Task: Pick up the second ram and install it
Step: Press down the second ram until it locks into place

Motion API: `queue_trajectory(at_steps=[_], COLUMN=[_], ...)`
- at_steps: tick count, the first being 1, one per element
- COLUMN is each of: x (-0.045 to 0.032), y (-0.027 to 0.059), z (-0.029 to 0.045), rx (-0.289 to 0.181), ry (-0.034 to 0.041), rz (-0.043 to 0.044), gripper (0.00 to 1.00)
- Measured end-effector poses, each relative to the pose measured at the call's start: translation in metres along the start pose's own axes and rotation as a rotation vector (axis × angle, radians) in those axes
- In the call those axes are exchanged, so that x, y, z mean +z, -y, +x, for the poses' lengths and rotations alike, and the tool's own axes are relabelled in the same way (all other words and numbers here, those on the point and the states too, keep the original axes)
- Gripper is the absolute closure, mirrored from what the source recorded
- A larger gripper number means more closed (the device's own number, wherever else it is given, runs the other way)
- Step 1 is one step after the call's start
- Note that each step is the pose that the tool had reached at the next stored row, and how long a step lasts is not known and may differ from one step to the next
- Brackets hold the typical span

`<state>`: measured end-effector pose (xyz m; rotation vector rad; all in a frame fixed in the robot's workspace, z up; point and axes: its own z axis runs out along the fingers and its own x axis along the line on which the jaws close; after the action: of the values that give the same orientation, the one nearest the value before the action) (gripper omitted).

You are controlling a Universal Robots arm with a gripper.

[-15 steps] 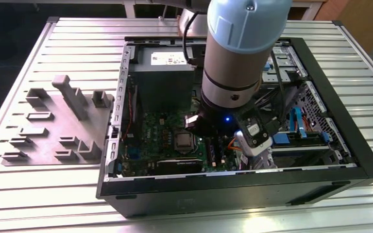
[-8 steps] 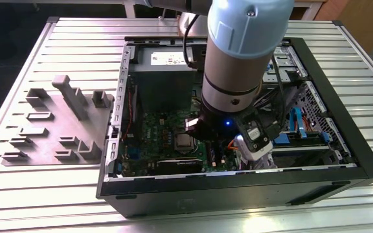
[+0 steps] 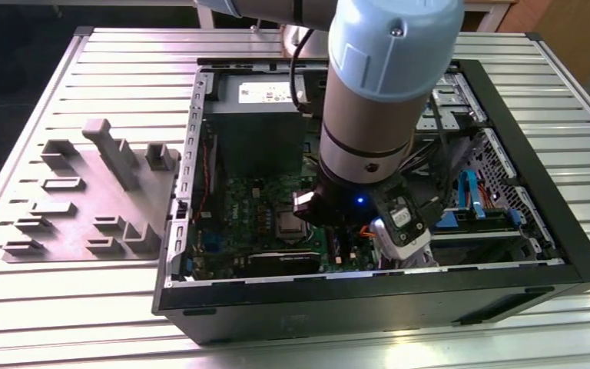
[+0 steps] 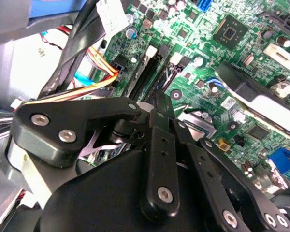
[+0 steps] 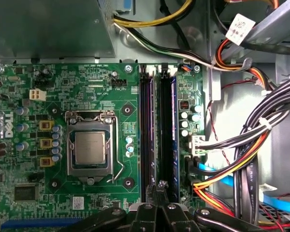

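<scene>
The robot arm (image 3: 377,92) is a fat round tube, light blue on top and shiny silver below, with one small dark screw. A black cable runs down beside it. A tiny blue light glows. The tool (image 4: 157,125) is black, with flat bars and round silver screws.

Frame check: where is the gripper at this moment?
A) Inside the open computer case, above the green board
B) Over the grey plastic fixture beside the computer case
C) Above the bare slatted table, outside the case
A: in the first wrist view the gripper sits just above the long black slots of the green board, and the exterior view shows the arm reaching down into the open case.
</scene>
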<state>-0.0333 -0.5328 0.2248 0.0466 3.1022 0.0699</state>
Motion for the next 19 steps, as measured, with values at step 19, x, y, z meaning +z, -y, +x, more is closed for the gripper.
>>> queue_trajectory(at_steps=[19], x=[-0.0049], y=[-0.0002], z=[0.0001], rx=[0.000], ry=[-0.0001], rz=[0.0002], gripper=[0.90])
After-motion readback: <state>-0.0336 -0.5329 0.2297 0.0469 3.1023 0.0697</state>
